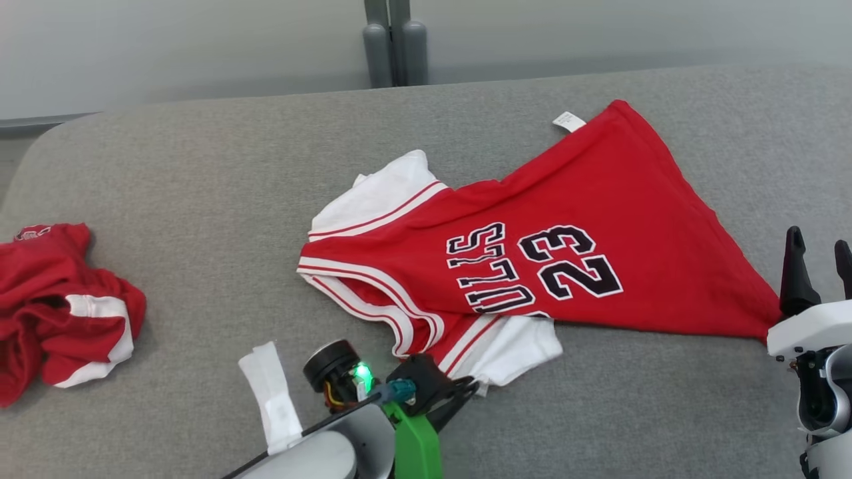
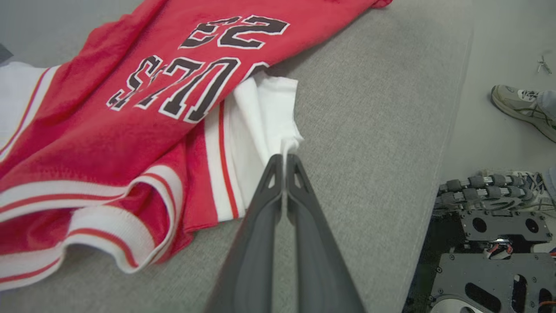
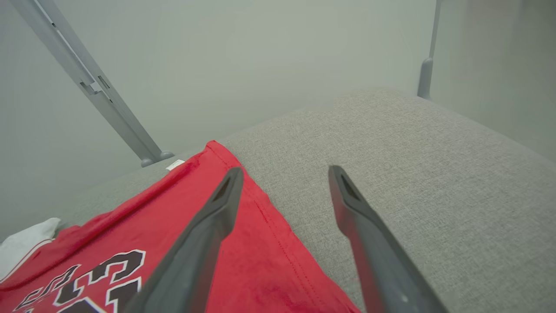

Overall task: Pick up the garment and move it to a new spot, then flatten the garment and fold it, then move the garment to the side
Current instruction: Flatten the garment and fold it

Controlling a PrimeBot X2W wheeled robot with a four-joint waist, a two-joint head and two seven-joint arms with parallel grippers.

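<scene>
Your left gripper [image 2: 285, 157] is pinching shut, its two dark fingers pressed together on the outer corner of the white sleeve [image 2: 269, 108] of the red jersey [image 1: 599, 219]. The cloth is bunching up just at the fingertips.

The jersey itself is lying across the middle of the grey padded table [image 1: 200, 186], number and lettering facing up. Its neck and striped armholes are pointing to your left and its hem is fanning out to your right. The body is lying fairly flat, while the collar end is rumpling and folding over the sleeve underneath. A small white tag [image 1: 568, 120] is sticking out at the far hem corner.

Over on your right side, the right gripper [image 3: 285, 170] is standing wide open and gripping nothing. It is hovering at the near hem corner, one finger over red cloth and the other over bare table. It is not touching the fabric.

A second red-and-white garment [image 1: 60, 306] is sitting crumpled at the far left of the table, well apart from the jersey. In your left wrist view, a person's shoe [image 2: 521, 108] is resting on the floor beyond the table edge.
</scene>
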